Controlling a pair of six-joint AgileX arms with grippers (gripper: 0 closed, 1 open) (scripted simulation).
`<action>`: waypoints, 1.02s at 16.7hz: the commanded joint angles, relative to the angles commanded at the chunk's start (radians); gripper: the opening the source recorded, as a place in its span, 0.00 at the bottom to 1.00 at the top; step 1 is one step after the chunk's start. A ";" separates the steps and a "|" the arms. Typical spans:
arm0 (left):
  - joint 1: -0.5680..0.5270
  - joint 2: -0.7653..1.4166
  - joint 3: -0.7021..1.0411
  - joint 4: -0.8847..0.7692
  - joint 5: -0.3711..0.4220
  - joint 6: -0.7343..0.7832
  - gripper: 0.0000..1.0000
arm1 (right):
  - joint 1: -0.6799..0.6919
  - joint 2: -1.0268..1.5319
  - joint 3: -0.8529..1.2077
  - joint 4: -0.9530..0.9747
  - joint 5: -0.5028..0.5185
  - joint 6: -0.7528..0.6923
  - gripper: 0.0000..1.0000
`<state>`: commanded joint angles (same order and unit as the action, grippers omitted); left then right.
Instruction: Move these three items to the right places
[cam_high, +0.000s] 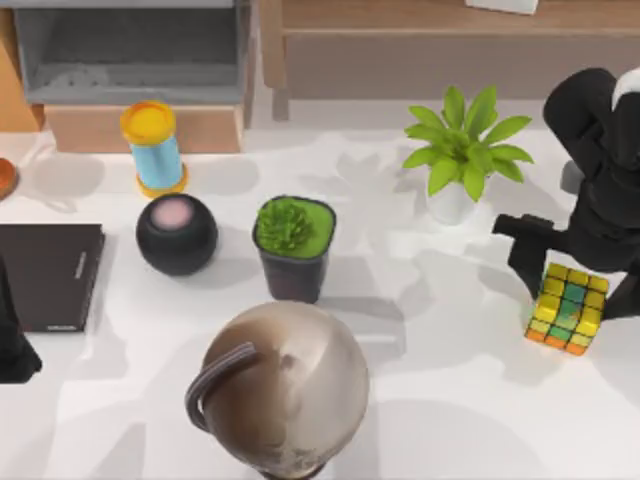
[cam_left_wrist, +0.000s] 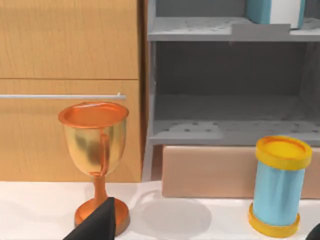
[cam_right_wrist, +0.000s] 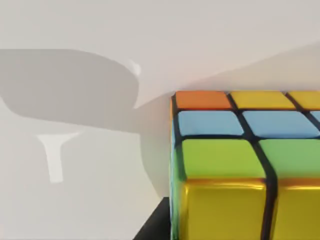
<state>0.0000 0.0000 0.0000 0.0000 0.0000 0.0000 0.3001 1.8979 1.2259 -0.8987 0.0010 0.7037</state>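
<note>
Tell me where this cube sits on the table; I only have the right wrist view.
Observer: The cube stands on the table's right side, towards the front, with the right gripper's fingers around it.
Operator: Is there anything close that I could knock?
Observer: The nearest thing is a leafy plant in a white pot, farther back and well apart from the cube.
Operator: And where is the left arm?
Observer: The left arm is parked at the table's left edge, next to a black book.
</note>
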 joint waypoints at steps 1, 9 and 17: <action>0.000 0.000 0.000 0.000 0.000 0.000 1.00 | 0.000 0.000 0.000 0.000 0.000 0.000 0.02; 0.000 0.000 0.000 0.000 0.000 0.000 1.00 | 0.000 0.000 0.000 0.000 0.000 0.000 0.00; 0.000 0.000 0.000 0.000 0.000 0.000 1.00 | -0.002 -0.031 0.053 -0.084 0.000 0.000 0.00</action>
<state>0.0000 0.0000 0.0000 0.0000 0.0000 0.0000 0.2980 1.8668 1.2790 -0.9829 0.0014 0.7040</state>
